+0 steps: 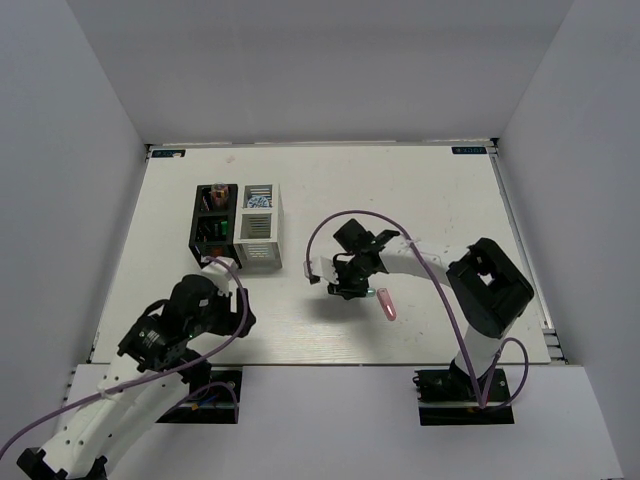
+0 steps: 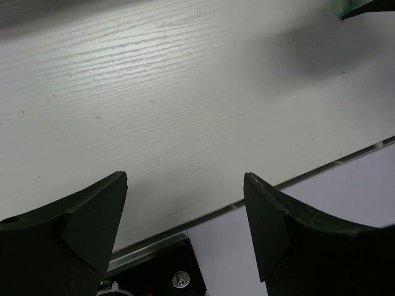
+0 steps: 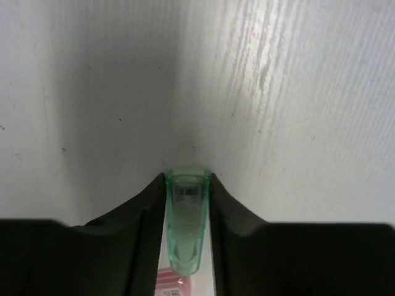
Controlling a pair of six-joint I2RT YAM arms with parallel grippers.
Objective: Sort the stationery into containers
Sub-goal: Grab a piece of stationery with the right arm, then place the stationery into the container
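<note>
Pinch on the right side: the right gripper [image 3: 187,180] has its two dark jaws pressed in on a translucent green capsule [image 3: 184,216], one jaw on each long side. The capsule's rounded tip pokes out just past the jaw tips, and a small printed label faces up. Whether it is touching the white table [image 1: 400,190] or hanging just above it, I cannot tell; there is a soft shadow on the surface ahead of it.

Right below the back end of the green piece, the wrist view catches a sliver of the pink capsule [image 3: 171,282]. From above, that pink capsule lies flat on the table just beside the right gripper, on its right, slanting toward the near edge. A purple cable [image 1: 330,222] arcs over the right arm.

Over to the left gripper [image 2: 185,179]: jaws spread wide, nothing between them, hanging above bare table close to the near edge.

Further out, toward the far left of the table, the black organiser [image 1: 200,232] and the white organiser [image 1: 262,245] stand upright, touching side by side. The black one shows an orange-topped item [image 1: 218,192] in its rear compartment and a green item [image 1: 216,228] in the front one. The white one holds a blue-white roll [image 1: 258,201] in its rear compartment.
</note>
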